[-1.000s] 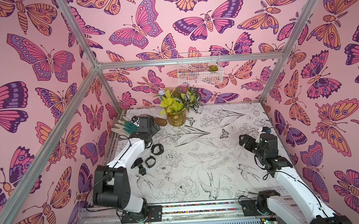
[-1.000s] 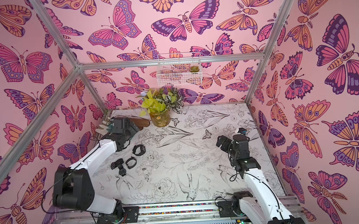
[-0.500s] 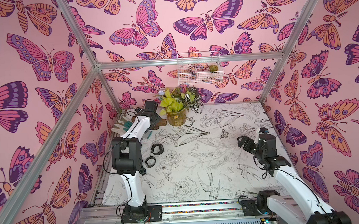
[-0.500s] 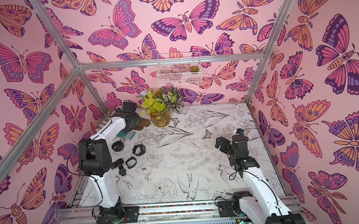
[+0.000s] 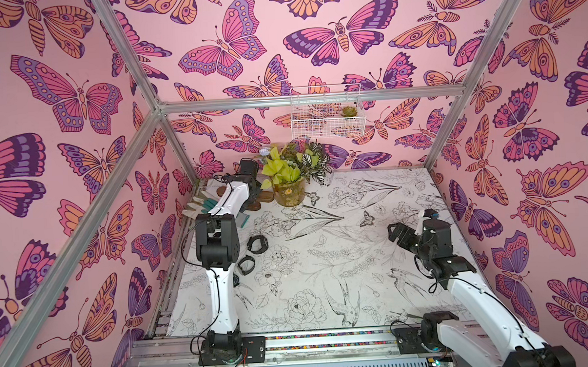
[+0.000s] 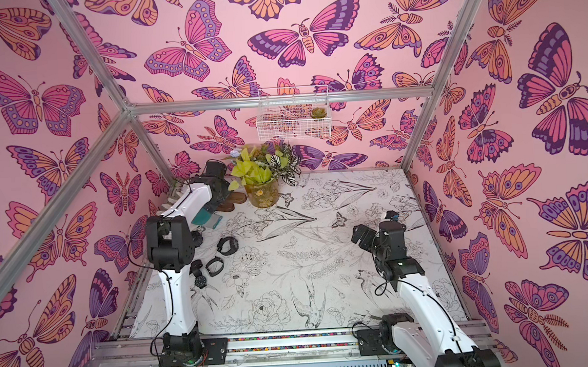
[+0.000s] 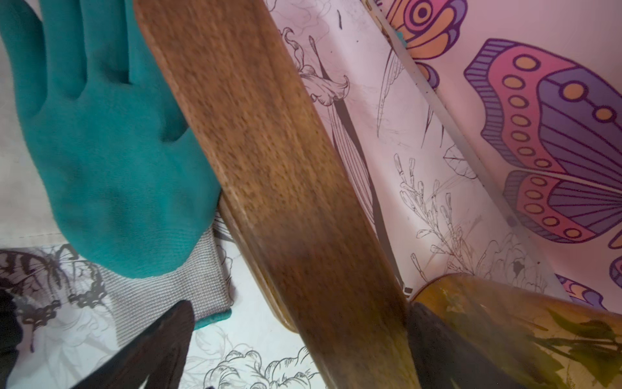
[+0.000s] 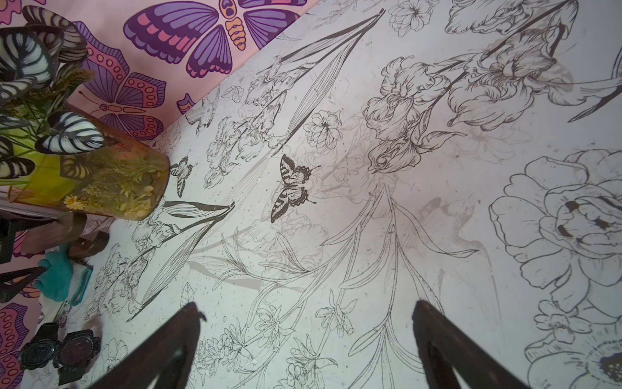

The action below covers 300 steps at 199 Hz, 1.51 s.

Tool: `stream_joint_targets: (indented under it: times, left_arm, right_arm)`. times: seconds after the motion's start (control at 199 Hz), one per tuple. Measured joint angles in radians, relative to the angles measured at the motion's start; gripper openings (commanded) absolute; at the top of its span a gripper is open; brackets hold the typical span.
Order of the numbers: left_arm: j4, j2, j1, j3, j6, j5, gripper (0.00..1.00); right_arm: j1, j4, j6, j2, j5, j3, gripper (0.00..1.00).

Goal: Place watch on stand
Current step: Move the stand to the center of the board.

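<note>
In a top view, a wire basket (image 5: 327, 130) holds a succulent (image 5: 349, 111); watches (image 5: 257, 244) lie near the table's (image 5: 323, 258) left edge.

Left wrist: the left gripper (image 7: 301, 306), released, straddles the stand (image 7: 269, 151) in the far-left corner, beside a plant-filled vase (image 7: 505, 323).

Right wrist: the right gripper (image 8: 306, 306) gapes empty.

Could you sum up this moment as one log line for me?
left jaws: open, straddling stand | right jaws: open, empty, over table | watches: on table, none seen on stand
</note>
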Motion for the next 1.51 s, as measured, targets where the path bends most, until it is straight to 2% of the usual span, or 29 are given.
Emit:
stream_joint_targets:
  times: [0.271, 0.527, 0.763, 1.099, 1.325, 1.506]
  left_arm:
    - [0.003, 0.017, 0.002, 0.018, 0.006, 0.007, 0.98]
    - [-0.001, -0.043, 0.003, -0.056, 0.0, 0.0, 0.96]
    - [0.003, -0.096, 0.008, -0.126, -0.008, 0.0, 1.0]
    - [0.053, -0.088, 0.024, -0.117, -0.02, 0.071, 1.0]
    - [0.061, -0.006, 0.041, -0.051, -0.023, 0.121, 1.0]
    - [0.069, 0.027, 0.044, -0.042, -0.019, 0.147, 0.88]
  right_arm:
    - [0.0, 0.015, 0.0, 0.04, -0.011, 0.0, 0.99]
    - [0.001, 0.022, 0.001, 0.056, -0.014, 0.0, 0.99]
    - [0.006, 0.037, 0.001, 0.063, -0.023, 0.0, 0.99]
    - [0.014, 0.038, 0.001, 0.079, -0.034, 0.0, 1.0]
    - [0.014, 0.038, 0.001, 0.068, -0.034, 0.0, 1.0]
    - [0.014, 0.04, 0.001, 0.064, -0.034, 0.0, 1.0]
